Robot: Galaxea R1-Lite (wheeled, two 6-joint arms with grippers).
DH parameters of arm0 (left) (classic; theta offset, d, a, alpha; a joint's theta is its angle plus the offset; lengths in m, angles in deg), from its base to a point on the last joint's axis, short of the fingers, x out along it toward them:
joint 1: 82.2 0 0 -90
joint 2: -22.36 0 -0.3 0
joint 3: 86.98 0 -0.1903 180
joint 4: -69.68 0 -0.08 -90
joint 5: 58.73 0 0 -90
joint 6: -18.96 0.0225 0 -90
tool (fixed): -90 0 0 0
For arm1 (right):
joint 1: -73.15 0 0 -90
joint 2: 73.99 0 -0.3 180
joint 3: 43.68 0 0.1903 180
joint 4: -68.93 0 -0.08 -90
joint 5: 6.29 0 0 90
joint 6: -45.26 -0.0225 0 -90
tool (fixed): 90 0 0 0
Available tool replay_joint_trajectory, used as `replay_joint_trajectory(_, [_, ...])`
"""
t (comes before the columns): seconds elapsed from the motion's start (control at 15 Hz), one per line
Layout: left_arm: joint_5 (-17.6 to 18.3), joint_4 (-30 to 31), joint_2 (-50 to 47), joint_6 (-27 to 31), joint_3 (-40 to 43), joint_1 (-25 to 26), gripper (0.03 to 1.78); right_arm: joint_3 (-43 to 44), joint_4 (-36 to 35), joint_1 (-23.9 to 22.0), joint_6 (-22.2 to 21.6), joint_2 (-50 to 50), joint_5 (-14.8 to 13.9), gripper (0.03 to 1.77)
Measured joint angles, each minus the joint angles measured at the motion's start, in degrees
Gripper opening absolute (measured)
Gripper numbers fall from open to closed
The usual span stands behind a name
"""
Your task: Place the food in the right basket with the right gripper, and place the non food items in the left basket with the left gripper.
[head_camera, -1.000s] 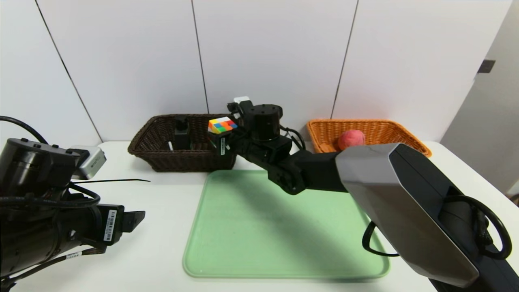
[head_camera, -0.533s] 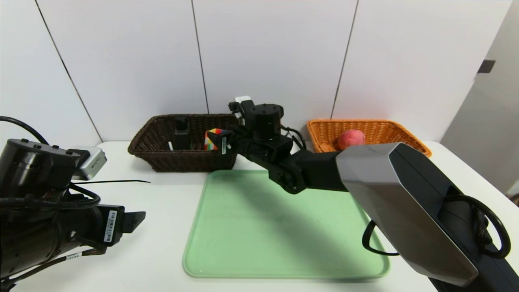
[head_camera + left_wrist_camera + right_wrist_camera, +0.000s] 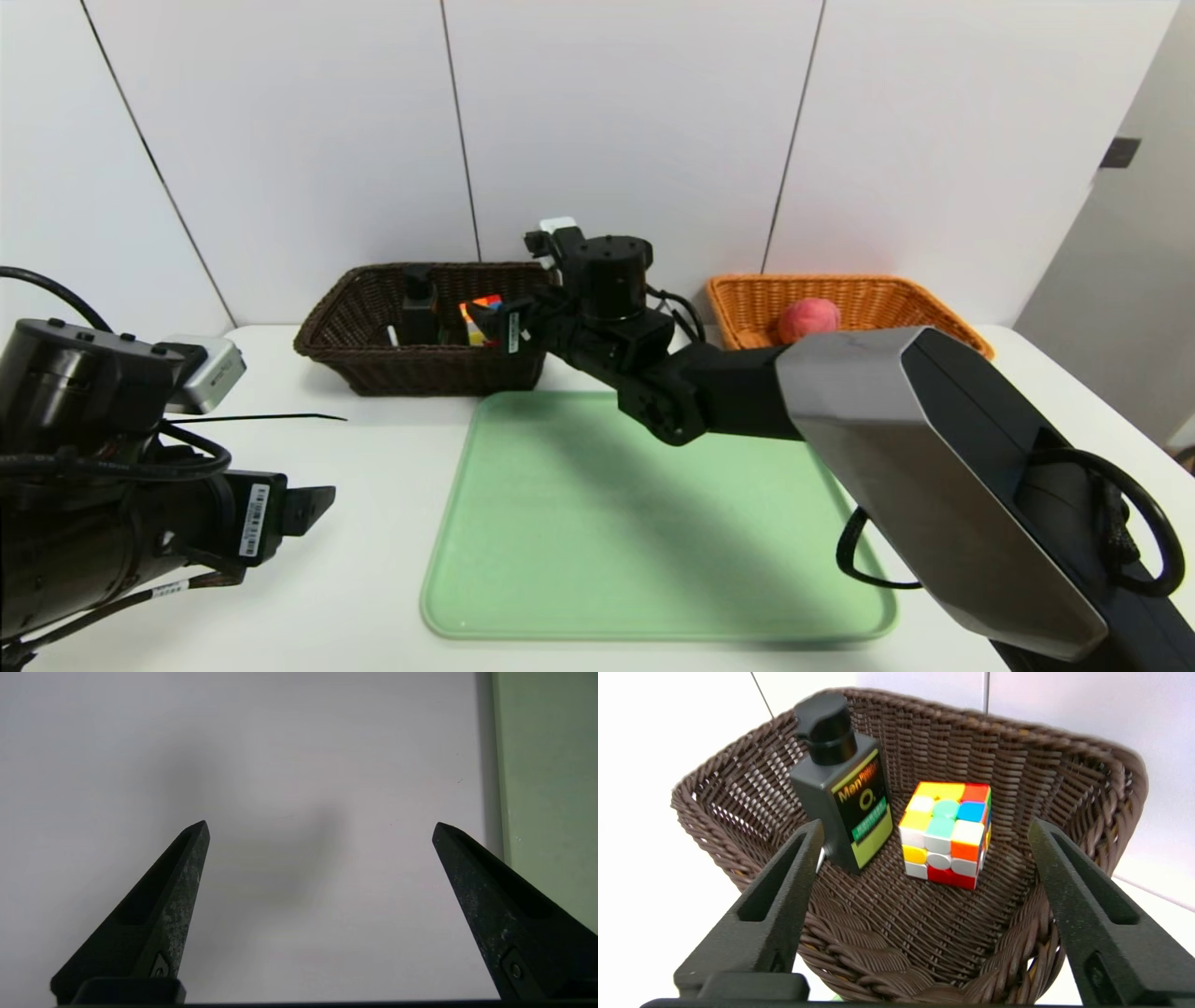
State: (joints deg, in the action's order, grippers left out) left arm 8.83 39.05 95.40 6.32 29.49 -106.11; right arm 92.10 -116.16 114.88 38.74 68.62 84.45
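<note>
Cube and bottle in the dark basket, fruit in the orange one

The multicoloured cube (image 3: pixel 945 835) is seen resting beside the upright black bottle (image 3: pixel 845 800) inside the dark brown basket (image 3: pixel 1087 779); the reddish fruit (image 3: pixel 808 320) is held by the orange basket (image 3: pixel 896 297).

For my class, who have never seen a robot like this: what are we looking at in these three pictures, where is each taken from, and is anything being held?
This is a robot with two black arms, each ending in a two-fingered gripper. One picture looks down from its head; the other two come from cameras on its wrists.

On the white table lie a green tray and two baskets. The dark brown basket holds a black bottle, a coloured puzzle cube and a white pen. The orange basket holds a pink fruit.

The right gripper reaches over the brown basket, fingers apart, holding nothing; the cube sits in the basket. The left gripper hangs open above bare table beside the tray, also empty.
</note>
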Motion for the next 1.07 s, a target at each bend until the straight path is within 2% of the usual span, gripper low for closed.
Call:
replay_joint_trajectory(0.33, [0.1, 0.0, 0.0, 0.1, -5.0, 0.2, 1.69, -0.3, 1.1, 0.0, 0.5, -8.2, -2.4, 1.62])
replay_joint_trajectory(0.53, [0.3, 0.0, 0.0, -0.1, -6.1, 0.2, 1.69, -2.0, 6.1, -1.1, 1.5, -16.9, -3.0, 1.65])
replay_joint_trajectory(0.73, [0.3, 0.5, -0.2, -0.1, -6.2, 0.2, 1.69, -4.6, 18.8, -3.8, 3.1, -27.4, -2.9, 1.67])
replay_joint_trajectory(1.07, [0.7, -0.1, -2.1, -0.1, -6.9, 0.2, 1.69, -8.8, 52.3, -10.9, 4.5, -44.8, -2.7, 1.69])
